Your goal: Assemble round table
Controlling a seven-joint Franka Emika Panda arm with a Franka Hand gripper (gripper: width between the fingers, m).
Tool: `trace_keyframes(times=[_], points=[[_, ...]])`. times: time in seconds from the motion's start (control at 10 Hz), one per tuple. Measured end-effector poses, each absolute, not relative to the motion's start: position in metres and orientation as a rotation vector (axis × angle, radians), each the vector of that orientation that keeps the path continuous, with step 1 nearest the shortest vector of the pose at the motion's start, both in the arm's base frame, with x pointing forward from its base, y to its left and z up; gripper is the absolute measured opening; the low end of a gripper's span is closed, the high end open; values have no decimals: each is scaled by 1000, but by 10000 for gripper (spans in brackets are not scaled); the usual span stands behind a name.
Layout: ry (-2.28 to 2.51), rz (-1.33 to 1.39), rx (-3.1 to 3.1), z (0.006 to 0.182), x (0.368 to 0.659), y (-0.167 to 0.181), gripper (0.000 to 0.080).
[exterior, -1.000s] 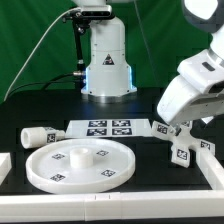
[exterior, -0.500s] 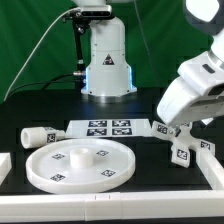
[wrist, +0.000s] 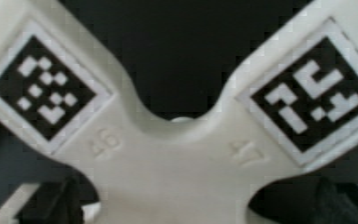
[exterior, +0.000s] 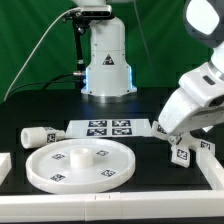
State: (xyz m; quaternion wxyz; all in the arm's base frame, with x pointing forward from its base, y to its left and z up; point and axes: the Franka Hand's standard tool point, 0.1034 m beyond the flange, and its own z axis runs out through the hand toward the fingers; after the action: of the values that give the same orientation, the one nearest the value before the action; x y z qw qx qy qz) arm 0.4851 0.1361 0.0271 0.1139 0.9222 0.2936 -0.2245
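The cross-shaped base point(exterior: 182, 153) lies at the exterior view's right, its tags showing. My gripper point(exterior: 168, 132) hangs low over it. In the wrist view the base point(wrist: 179, 130) fills the picture with two tagged arms spread apart. My gripper point(wrist: 179, 208) is open, with a dark finger point(wrist: 51, 200) on each side of the base's middle part. The large round disc point(exterior: 78, 163) with its central hub lies at the front left. The short cylindrical leg point(exterior: 37, 136) lies on its side behind it.
The marker board point(exterior: 108, 128) lies flat behind the disc. White rails sit at the left edge point(exterior: 5, 165) and the right edge point(exterior: 213, 168). The arm's white pedestal point(exterior: 107, 60) stands at the back.
My arm has come down, bringing the gripper closer over the cross-shaped base. The parts have not moved.
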Motion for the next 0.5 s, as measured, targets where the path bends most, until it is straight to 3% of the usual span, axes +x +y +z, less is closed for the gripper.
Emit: trace_keyframes(times=[0.5], points=[[871,-659,2709,19,480,131,649]])
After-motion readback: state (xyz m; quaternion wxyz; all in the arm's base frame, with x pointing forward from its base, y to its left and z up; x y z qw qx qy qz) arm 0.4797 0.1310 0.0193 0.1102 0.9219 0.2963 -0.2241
